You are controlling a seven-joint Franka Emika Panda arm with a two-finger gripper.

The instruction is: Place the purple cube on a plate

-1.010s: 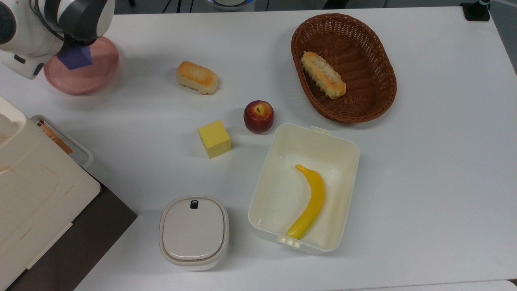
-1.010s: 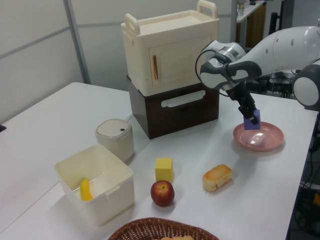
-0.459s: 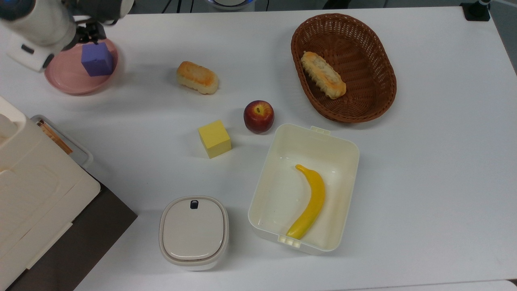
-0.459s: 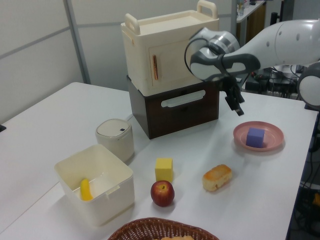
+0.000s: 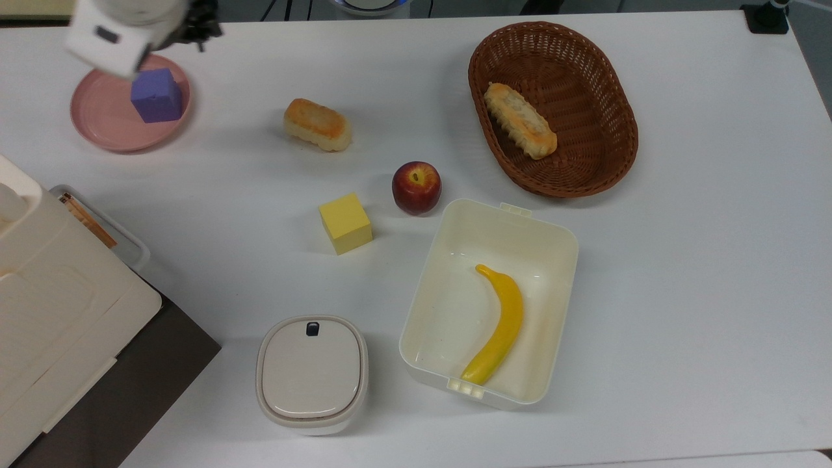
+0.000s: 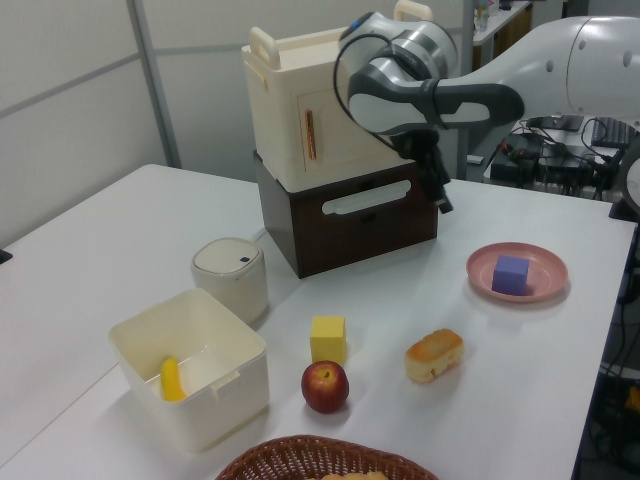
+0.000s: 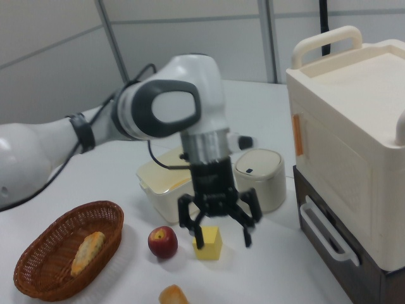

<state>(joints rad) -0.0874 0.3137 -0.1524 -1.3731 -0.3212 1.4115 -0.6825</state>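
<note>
The purple cube point(image 5: 156, 96) rests on the pink plate point(image 5: 97, 127) at the top view's far left, toward the plate's right side. In the left view the cube point(image 6: 511, 274) sits on the plate point(image 6: 480, 266) with nothing touching it. My gripper point(image 5: 198, 23) hangs off the plate's upper right edge in the top view. It is raised well above the table, up and to the left of the plate in the left view point(image 6: 440, 195). In the right view the gripper point(image 7: 223, 244) is open, its fingers spread wide with nothing between them.
A bread roll point(image 5: 317, 125), an apple point(image 5: 416, 187) and a yellow cube point(image 5: 345, 222) lie mid-table. A wicker basket point(image 5: 621, 153) holds another roll. A white box point(image 5: 507, 209) holds a banana. A lidded pot point(image 5: 312, 374) and a cream cabinet point(image 5: 45, 312) stand at the top view's lower left.
One second ago the gripper held the purple cube over the plate. It let go, the cube settled on the plate, and the gripper rose and moved off to the left view's left.
</note>
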